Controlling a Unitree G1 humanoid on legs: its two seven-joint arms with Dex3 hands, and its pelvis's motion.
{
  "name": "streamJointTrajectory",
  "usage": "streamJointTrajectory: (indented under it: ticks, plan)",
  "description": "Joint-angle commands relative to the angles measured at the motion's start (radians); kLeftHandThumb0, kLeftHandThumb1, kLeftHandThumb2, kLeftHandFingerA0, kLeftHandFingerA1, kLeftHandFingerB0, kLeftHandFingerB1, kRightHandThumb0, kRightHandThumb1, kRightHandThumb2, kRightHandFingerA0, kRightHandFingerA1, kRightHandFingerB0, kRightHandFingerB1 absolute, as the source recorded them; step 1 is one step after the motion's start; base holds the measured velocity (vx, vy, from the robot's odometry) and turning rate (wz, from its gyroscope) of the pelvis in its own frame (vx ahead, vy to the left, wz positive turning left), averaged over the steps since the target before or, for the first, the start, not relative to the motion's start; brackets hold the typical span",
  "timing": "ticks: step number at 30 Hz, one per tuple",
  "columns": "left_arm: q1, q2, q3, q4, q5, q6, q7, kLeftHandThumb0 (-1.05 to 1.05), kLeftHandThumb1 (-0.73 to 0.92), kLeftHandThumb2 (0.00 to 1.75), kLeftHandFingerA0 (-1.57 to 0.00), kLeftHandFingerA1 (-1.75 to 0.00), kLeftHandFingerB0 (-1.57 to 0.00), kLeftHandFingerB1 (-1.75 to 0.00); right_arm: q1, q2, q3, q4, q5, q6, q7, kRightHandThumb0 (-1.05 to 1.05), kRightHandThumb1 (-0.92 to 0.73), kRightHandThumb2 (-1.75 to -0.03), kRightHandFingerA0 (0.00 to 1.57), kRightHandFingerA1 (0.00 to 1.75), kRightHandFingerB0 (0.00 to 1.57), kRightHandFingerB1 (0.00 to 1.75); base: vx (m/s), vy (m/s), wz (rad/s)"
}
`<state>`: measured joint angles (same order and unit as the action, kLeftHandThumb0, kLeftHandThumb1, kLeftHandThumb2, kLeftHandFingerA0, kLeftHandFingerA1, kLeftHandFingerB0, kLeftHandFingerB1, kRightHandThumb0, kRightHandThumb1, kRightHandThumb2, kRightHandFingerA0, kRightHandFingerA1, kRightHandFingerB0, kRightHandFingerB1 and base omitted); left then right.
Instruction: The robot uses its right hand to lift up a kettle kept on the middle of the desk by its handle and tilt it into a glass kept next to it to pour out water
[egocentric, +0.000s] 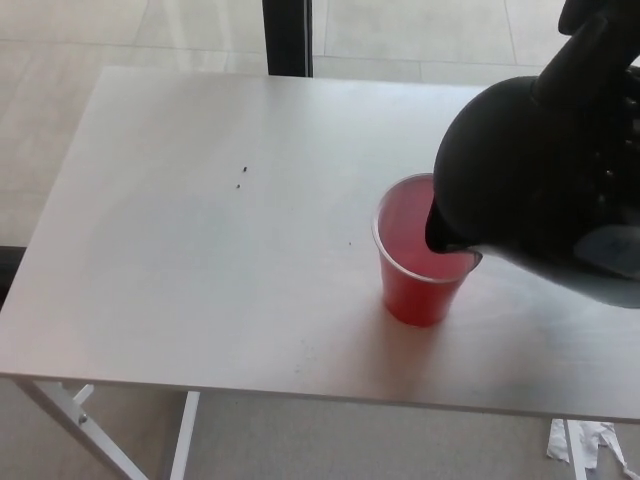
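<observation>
A black kettle hangs tilted above the right side of the white desk. Its spout points down and left and dips over the right half of the rim of a red plastic glass. The glass stands upright on the desk, right of centre. My right hand shows as a dark shape at the top right corner, shut on the kettle's handle. The kettle's body hides most of the hand. I cannot see any stream of water at the spout. My left hand does not show.
A dark post stands behind the desk's far edge. Two tiny dark specks lie on the desk's left half. The desk's white legs and some scraps of paper on the floor show below the front edge.
</observation>
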<state>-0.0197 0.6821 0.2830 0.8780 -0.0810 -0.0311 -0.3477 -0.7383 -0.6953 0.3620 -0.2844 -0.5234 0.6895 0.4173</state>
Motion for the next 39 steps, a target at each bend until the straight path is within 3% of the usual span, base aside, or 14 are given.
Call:
streamJointTrajectory:
  ticks: [1,2,3,4,6,19,20,21,22,25,26,27,35,39]
  plan:
    - [0.013,0.023,0.002,-0.024,0.006,0.034,0.002,-1.05,0.46,1.32,-0.54,-0.58,-0.40,-0.85,-0.005,0.020,0.031,-0.019,-0.057,0.021,0.054,-0.47,-0.57,-1.00,1.19,1.38,0.82,1.11,0.00,0.000,0.00]
    - [0.009,0.022,0.004,-0.020,0.005,0.036,0.004,-1.05,0.48,1.32,-0.54,-0.58,-0.42,-0.84,-0.026,0.021,0.044,-0.027,-0.073,0.049,0.081,-0.38,-0.72,-0.73,0.93,1.75,0.71,1.27,0.00,0.000,0.00]
    - [0.010,0.022,0.006,-0.022,0.001,0.039,0.000,-1.05,0.62,1.04,-0.52,-0.60,-0.41,-0.84,-0.040,0.026,0.053,-0.028,-0.084,0.075,0.096,-0.36,-0.69,-0.74,0.90,1.75,0.69,1.11,0.00,0.000,0.00]
    - [0.007,0.022,0.006,-0.016,0.001,0.036,-0.002,-1.05,0.47,1.31,-0.53,-0.59,-0.41,-0.84,-0.052,0.031,0.058,-0.027,-0.090,0.094,0.110,-0.33,-0.66,-0.79,0.89,1.75,0.69,1.12,0.00,0.000,0.00]
    - [0.002,0.020,0.007,-0.010,0.001,0.032,0.000,-1.05,0.60,1.05,-0.53,-0.61,-0.43,-0.87,-0.074,0.035,0.070,-0.026,-0.106,0.120,0.136,-0.32,-0.64,-0.80,0.87,1.75,0.67,1.27,0.00,0.000,0.00]
    - [-0.026,0.019,-0.005,0.009,0.011,0.025,-0.001,-1.05,0.46,1.32,-0.54,-0.63,-0.43,-0.91,-0.143,0.084,0.148,-0.085,-0.185,0.052,0.190,-0.35,-0.60,-0.79,0.97,1.75,0.65,1.64,0.00,0.000,0.00]
    - [-0.031,0.019,-0.005,0.009,0.010,0.030,0.001,-1.05,0.60,1.05,-0.54,-0.64,-0.44,-0.91,-0.140,0.088,0.151,-0.087,-0.197,0.045,0.194,-0.39,-0.63,-0.76,0.97,1.75,0.64,1.72,0.00,0.000,0.00]
    - [-0.037,0.017,-0.007,0.009,0.010,0.038,0.003,-1.05,0.45,1.32,-0.54,-0.63,-0.43,-0.90,-0.150,0.097,0.180,-0.077,-0.226,0.043,0.201,-0.51,-0.49,-0.99,1.23,1.41,0.97,1.26,0.00,0.000,0.00]
    - [-0.041,0.017,-0.010,0.008,0.013,0.039,0.003,-1.05,0.45,1.32,-0.54,-0.62,-0.42,-0.89,-0.174,0.115,0.221,-0.064,-0.273,0.081,0.239,-0.40,-0.62,-0.87,0.98,1.75,0.67,1.57,0.00,0.000,0.00]
    - [-0.041,0.016,-0.013,-0.003,0.013,0.042,0.006,-1.05,0.60,1.05,-0.54,-0.63,-0.44,-0.90,-0.189,0.136,0.250,-0.063,-0.306,0.107,0.277,-0.36,-0.59,-0.85,0.98,1.75,0.70,1.37,0.00,0.000,0.00]
    - [-0.040,0.016,-0.013,-0.012,0.012,0.041,0.004,-1.05,0.60,1.05,-0.53,-0.64,-0.44,-0.91,-0.205,0.145,0.277,-0.066,-0.326,0.120,0.321,-0.42,-0.51,-1.03,1.22,1.36,0.85,1.09,0.00,0.000,0.00]
    - [-0.039,0.016,-0.013,-0.017,0.011,0.043,0.003,-1.05,0.60,1.04,-0.53,-0.64,-0.44,-0.91,-0.206,0.150,0.284,-0.068,-0.337,0.122,0.333,-0.34,-0.61,-0.92,0.97,1.75,0.74,1.24,0.00,0.000,0.00]
    - [-0.036,0.013,-0.015,-0.044,0.010,0.060,0.003,-1.05,0.46,1.31,-0.54,-0.63,-0.45,-0.89,-0.221,0.167,0.387,-0.051,-0.506,0.051,0.390,-0.38,-0.62,-0.84,1.01,1.67,0.84,1.05,0.00,0.000,0.00]
    - [-0.023,0.012,-0.010,-0.063,0.003,0.060,0.000,-1.05,0.60,1.04,-0.54,-0.65,-0.46,-0.92,-0.211,0.165,0.398,-0.027,-0.556,0.026,0.398,-0.40,-0.63,-0.82,1.02,1.68,0.85,1.03,0.00,0.000,0.00]
